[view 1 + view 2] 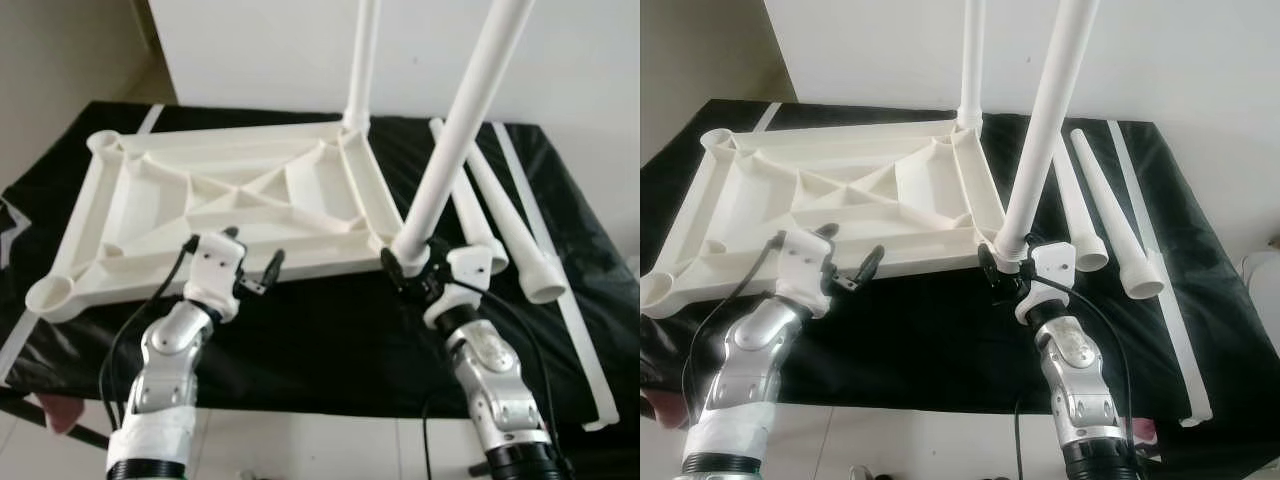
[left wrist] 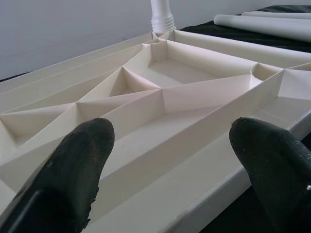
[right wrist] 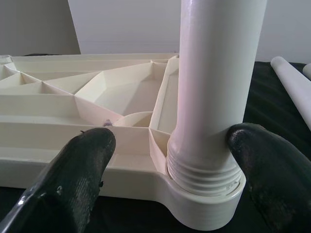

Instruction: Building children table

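The white leg (image 3: 218,97) looked light, stiff and smooth; the right gripper (image 3: 167,160) stood with fingers wide around its threaded bottom; the left gripper (image 2: 170,160) gaped wide over the tabletop (image 1: 230,200).

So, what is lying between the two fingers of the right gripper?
In the right wrist view, the white table leg stands between the right gripper's open fingers, its threaded end seated in the corner socket of the upturned tabletop.

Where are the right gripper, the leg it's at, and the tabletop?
right gripper (image 3: 170,160): right wrist view, midway between fingertips.
leg (image 3: 218,73): right wrist view, smooth shaft above the threads.
tabletop (image 1: 215,215): left eye view, ribbed underside, centre.
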`<state>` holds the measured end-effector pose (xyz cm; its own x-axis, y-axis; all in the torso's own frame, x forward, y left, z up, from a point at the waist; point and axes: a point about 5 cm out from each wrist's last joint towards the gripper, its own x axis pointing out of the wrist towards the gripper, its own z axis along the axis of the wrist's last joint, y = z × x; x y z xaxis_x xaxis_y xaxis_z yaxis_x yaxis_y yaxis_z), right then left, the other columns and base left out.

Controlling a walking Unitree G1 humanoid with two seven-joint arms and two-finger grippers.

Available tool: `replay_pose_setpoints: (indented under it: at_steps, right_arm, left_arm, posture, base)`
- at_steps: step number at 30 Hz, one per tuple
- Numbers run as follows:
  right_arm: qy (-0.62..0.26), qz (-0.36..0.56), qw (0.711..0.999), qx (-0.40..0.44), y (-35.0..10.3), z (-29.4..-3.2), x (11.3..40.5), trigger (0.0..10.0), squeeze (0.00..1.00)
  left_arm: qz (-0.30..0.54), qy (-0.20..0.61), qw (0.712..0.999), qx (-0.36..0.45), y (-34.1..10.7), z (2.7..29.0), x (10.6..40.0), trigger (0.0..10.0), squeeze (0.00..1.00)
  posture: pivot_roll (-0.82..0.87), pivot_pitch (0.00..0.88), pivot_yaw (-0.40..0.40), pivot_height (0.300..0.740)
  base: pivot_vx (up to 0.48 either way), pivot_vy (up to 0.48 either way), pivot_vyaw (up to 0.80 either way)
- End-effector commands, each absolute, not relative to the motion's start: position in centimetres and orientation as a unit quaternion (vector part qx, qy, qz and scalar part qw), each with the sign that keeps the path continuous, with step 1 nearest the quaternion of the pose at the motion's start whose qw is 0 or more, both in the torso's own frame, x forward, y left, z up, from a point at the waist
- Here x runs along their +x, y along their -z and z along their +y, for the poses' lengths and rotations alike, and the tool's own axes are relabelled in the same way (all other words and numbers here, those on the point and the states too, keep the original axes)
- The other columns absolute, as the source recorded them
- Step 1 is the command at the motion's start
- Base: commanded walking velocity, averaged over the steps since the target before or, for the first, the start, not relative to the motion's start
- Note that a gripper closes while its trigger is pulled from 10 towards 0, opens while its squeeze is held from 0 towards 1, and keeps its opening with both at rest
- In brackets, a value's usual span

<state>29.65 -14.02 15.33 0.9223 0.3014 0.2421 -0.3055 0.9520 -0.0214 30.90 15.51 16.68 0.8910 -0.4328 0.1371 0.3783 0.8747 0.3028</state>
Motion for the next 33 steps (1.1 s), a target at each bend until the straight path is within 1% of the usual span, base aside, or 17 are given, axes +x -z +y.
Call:
replay_pose_setpoints:
  at_steps: [1, 17, 18, 19, 25, 26, 27, 33]
  right_arm:
    - [-0.166, -0.115, 0.979, 0.012, -15.1, -13.7, 29.8, 10.0, 0.0]
    - [-0.165, -0.116, 0.979, 0.012, -15.1, -13.7, 29.8, 10.0, 0.0]
    - [-0.163, -0.116, 0.98, 0.012, -15.1, -13.8, 29.8, 10.0, 0.0]
    - [-0.161, -0.117, 0.98, 0.012, -15.1, -13.8, 29.7, 10.0, 0.0]
    - [-0.159, -0.116, 0.98, 0.014, -15.0, -13.8, 29.6, 10.0, 0.0]
    - [-0.158, -0.117, 0.98, 0.014, -15.0, -13.8, 29.6, 10.0, 0.0]
    - [-0.157, -0.117, 0.98, 0.014, -15.0, -13.8, 29.7, 10.0, 0.0]
    - [-0.155, -0.118, 0.981, 0.014, -15.0, -13.9, 29.6, 10.0, 0.0]
  left_arm:
    - [-0.106, 0.151, 0.975, 0.128, -16.7, 16.2, 30.9, 10.0, 0.0]
    - [-0.107, 0.148, 0.975, 0.125, -16.7, 16.2, 30.8, 10.0, 0.0]
    - [-0.111, 0.151, 0.977, 0.103, -16.8, 16.3, 30.8, 10.0, 1.0]
    - [-0.118, 0.154, 0.977, 0.085, -17.1, 16.4, 30.7, 10.0, 1.0]
    - [-0.125, 0.159, 0.977, 0.072, -17.5, 16.7, 30.7, 10.0, 1.0]
    - [-0.132, 0.161, 0.975, 0.082, -17.6, 16.6, 30.6, 2.7, 0.71]
    - [-0.145, 0.172, 0.971, 0.085, -17.9, 16.3, 30.4, 0.0, 0.0]
    - [-0.159, 0.179, 0.966, 0.1, -18.2, 16.0, 30.2, 0.0, 0.0]
  posture:
    - [-0.01, 0.108, -0.048, 0.74]
    - [-0.01, 0.114, -0.05, 0.74]
    - [-0.01, 0.115, -0.049, 0.74]
    - [-0.01, 0.116, -0.047, 0.74]
    - [-0.01, 0.115, -0.044, 0.74]
    - [-0.01, 0.116, -0.041, 0.74]
    - [-0.01, 0.116, -0.041, 0.74]
    - [-0.01, 0.118, -0.039, 0.74]
  base:
    - [0.0, 0.0, 0.0]
    - [0.0, 0.0, 0.0]
    - [0.0, 0.0, 0.0]
    - [0.0, 0.0, 0.0]
    - [0.0, 0.0, 0.0]
    - [0.0, 0.0, 0.0]
    - [0.0, 0.0, 0.0]
    - [0.0, 0.0, 0.0]
